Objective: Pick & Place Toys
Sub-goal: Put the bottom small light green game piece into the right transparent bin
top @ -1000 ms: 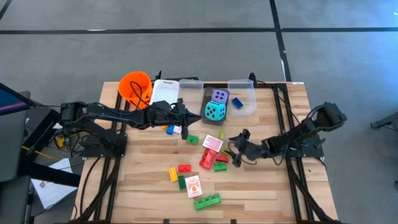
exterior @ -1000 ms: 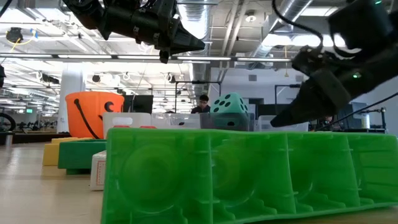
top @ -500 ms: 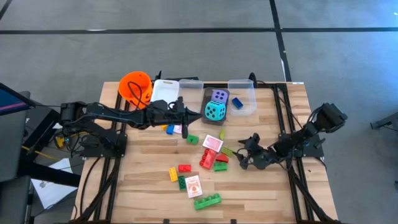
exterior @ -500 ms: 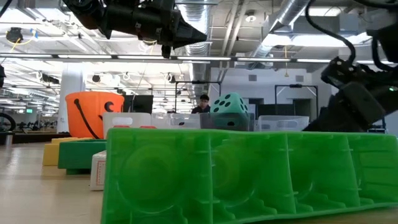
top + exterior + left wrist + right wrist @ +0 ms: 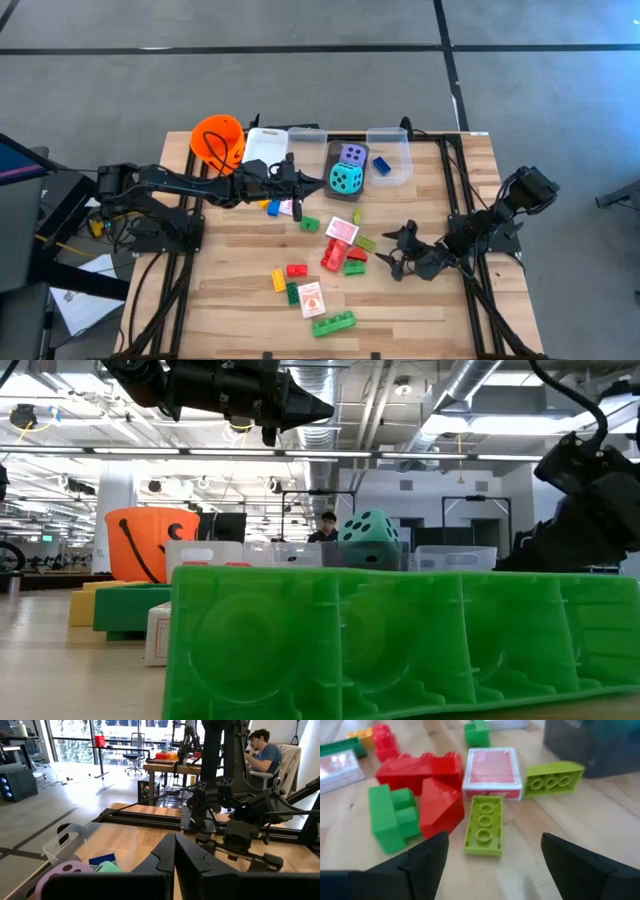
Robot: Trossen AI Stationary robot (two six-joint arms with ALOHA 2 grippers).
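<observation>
Left of the teal die [image 5: 346, 179], the left end effector [image 5: 297, 178] hovers above the surface, fingers pressed together and empty. Right of the die and nearer the front, the right end effector [image 5: 492, 865] is spread, facing a lime brick [image 5: 484, 824] below a pink-white card [image 5: 492, 772]. The brick looks light, stiff and slick; its long sides are probably safest. Only the right wrist view shows its hollow underside.

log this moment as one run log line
left gripper: shut, empty, raised near teal die | right gripper: open, low, facing lime brick | toys unsorted
</observation>
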